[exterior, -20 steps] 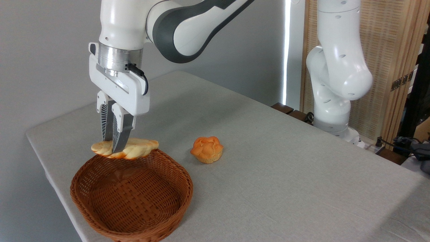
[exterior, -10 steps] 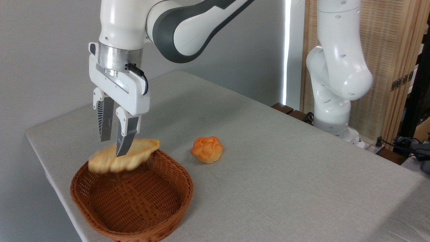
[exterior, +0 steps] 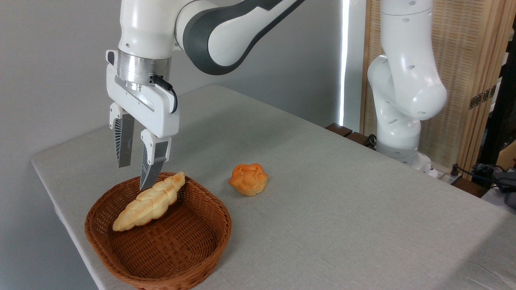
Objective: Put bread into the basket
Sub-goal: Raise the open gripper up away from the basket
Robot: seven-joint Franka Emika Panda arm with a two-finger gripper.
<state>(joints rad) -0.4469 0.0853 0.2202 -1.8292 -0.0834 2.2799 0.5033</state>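
Nearly all of my job looks done: the bread [exterior: 150,201] lies inside the basket [exterior: 209,241] at lower left, one tip leaning on the far rim, while my tool [exterior: 135,175] hangs just above it, spread and empty.

1. The bread [exterior: 150,201] lies inside the basket [exterior: 189,257], slanting from its lower left end up to its pointed right end, which leans on the far rim.
2. The gripper [exterior: 135,175] hangs just above the bread, its two fingers [exterior: 152,167] spread apart and holding nothing.
3. The basket sits near the left front edge of the table [exterior: 342,193], which is covered in a pale grey cloth.
4. A small orange bun [exterior: 248,179] stands on the table to the right of the basket, apart from it.
5. The arm's white base [exterior: 399,100] rises beyond the table's far right edge.
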